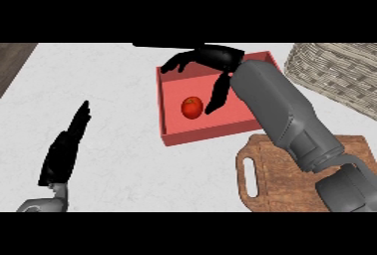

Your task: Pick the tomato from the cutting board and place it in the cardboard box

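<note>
- Head view: our right hand hangs over the box, fingers spread and hanging down, holding nothing; one fingertip sits just beside the tomato.
- The tomato lies on the box floor, left of centre, apart from the walls. We judge the placing done, so the step in hand is the retreat.
- To do it well, we should lift the hand straight up first, so that the low finger clears the tomato without nudging it, and only then draw the arm back.
- The forearm crosses the box's near wall and the board below it; we should raise it enough not to drag on that wall.
- The basket stands just right of the box, so we should not swing out that way.
- Our left hand rests open at the lower left, fingers straight, well apart from the box; it can keep to its place.
</note>
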Controlling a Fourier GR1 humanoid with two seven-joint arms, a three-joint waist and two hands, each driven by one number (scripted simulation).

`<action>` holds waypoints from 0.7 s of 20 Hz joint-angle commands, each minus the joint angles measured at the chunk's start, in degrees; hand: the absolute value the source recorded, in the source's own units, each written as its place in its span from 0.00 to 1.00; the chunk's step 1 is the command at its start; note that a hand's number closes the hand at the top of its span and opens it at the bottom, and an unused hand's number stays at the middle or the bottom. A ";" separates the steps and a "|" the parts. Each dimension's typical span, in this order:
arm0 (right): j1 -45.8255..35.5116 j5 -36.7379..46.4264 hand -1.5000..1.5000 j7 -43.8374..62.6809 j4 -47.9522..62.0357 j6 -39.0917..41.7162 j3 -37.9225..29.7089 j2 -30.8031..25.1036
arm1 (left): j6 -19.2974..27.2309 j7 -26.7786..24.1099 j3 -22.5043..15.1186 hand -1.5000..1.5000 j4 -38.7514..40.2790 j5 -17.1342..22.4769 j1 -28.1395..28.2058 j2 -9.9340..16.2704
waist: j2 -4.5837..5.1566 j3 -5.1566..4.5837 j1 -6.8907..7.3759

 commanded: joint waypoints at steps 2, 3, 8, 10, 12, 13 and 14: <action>-0.71 -7.75 0.00 -0.03 4.82 4.07 -8.32 1.23 | -0.64 -0.53 -0.25 0.50 -1.22 0.07 1.80 0.26 | 0.04 0.02 0.38; -2.05 -9.74 0.00 1.30 5.68 4.74 -10.54 0.49 | -1.33 -0.82 0.50 0.50 -0.20 0.73 0.46 0.87 | 0.22 0.01 0.37; -5.45 -17.41 0.00 6.48 9.41 11.40 -18.18 -1.87 | -0.92 -1.79 0.28 0.50 0.51 0.34 0.13 0.33 | 0.50 0.00 0.75; -5.68 -19.93 0.00 8.50 11.26 13.92 -20.74 -4.08 | -1.43 -0.64 0.19 0.50 -1.84 0.73 -0.04 0.67 | 0.72 0.05 1.55; -7.09 -22.40 0.00 11.15 12.28 12.29 -23.58 -5.92 | -2.53 0.04 0.97 0.50 -1.11 1.06 -1.40 2.07 | 1.02 0.04 1.92; -6.01 -22.37 0.00 11.03 12.84 13.38 -23.68 -8.82 | -1.57 0.04 0.02 0.50 -1.69 0.51 -1.16 0.75 | 1.43 0.08 2.34; -7.21 -23.80 0.00 12.96 13.36 13.42 -25.16 -9.61 | -0.27 -0.92 -1.92 0.50 -0.69 -0.72 -0.66 -1.52 | 1.58 0.05 2.32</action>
